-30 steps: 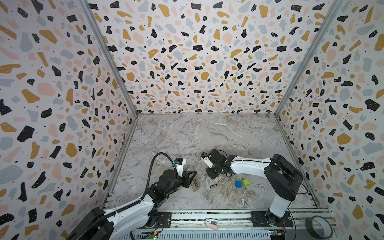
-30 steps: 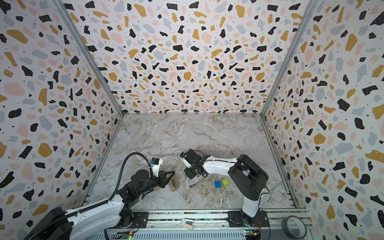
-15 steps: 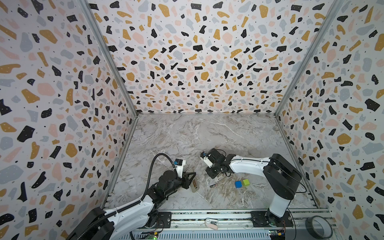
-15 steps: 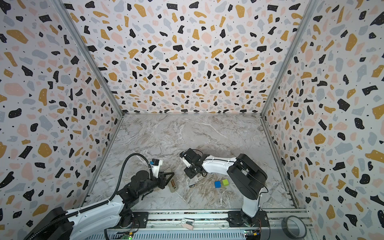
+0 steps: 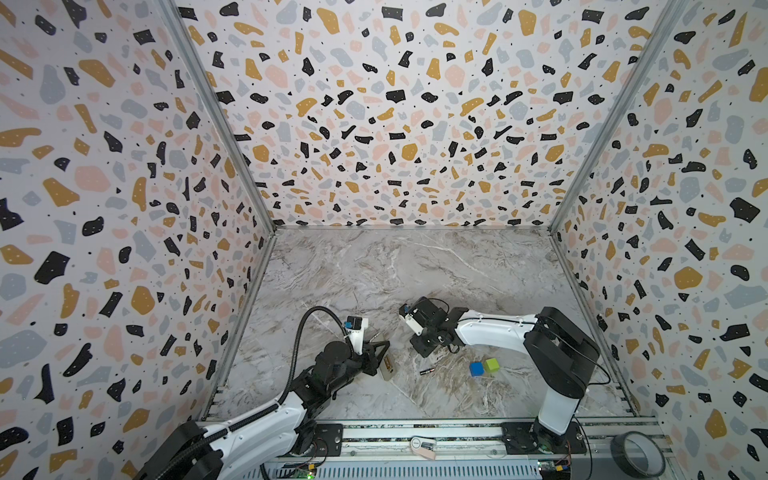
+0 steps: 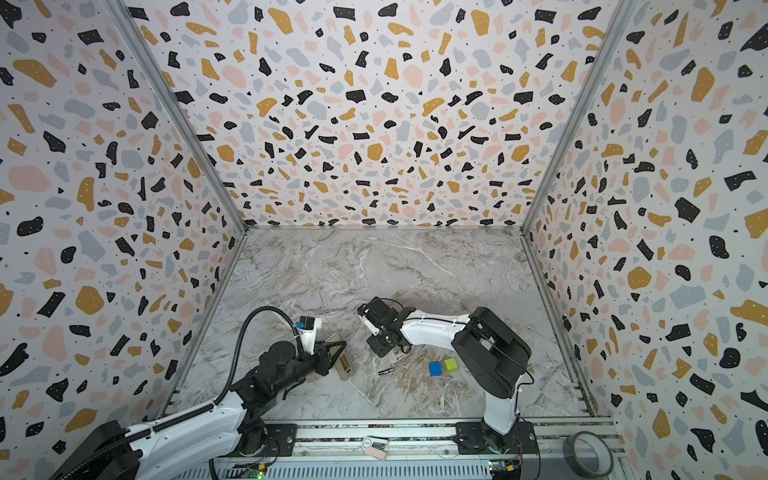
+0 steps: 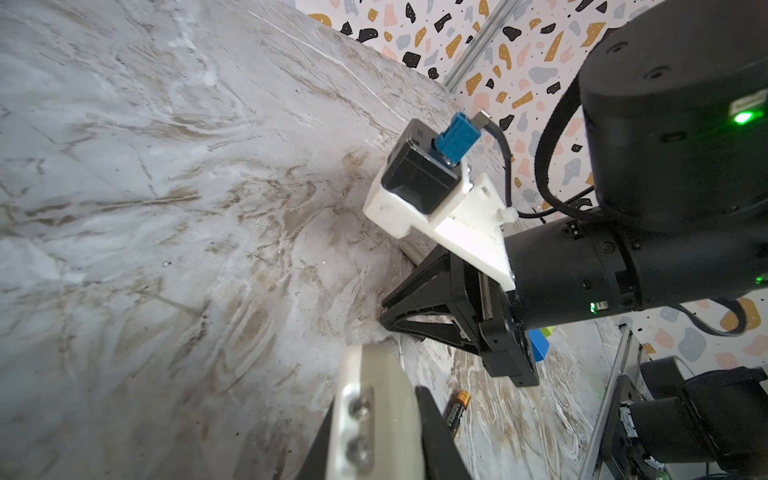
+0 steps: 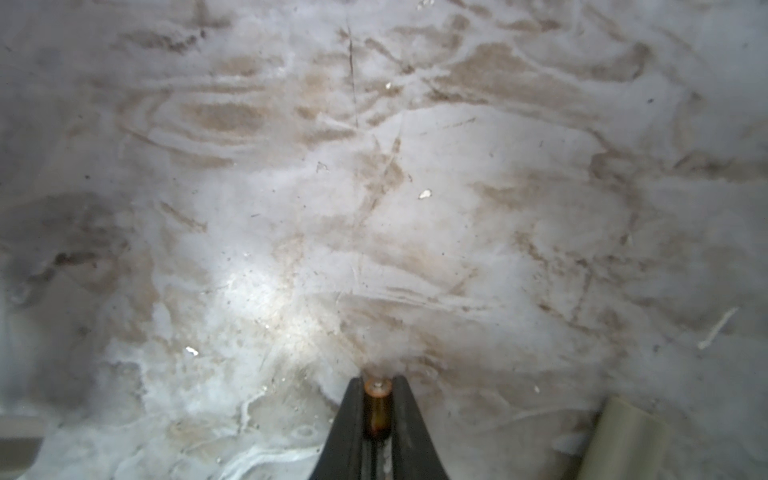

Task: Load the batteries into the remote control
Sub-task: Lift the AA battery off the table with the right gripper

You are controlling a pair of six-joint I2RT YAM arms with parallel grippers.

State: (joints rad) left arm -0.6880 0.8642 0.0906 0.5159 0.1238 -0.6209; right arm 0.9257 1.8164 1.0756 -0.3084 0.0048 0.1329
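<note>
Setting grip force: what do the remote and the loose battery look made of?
Remote control: probably matte off-white plastic, dull even surface. Loose battery: likely metal cell in glossy black-and-copper wrap, faint sheen.

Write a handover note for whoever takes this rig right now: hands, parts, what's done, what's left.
Left hand: shut on the remote control, low near the front of the marble table.
Right hand: shut on one battery, copper end toward the fingertips, close to the table.
Second battery: loose on the table between the remote and the blue cube, which has a green cube beside it.
Done: remote and one battery gripped.
Left: seat these two batteries in the remote; another is already in.
</note>
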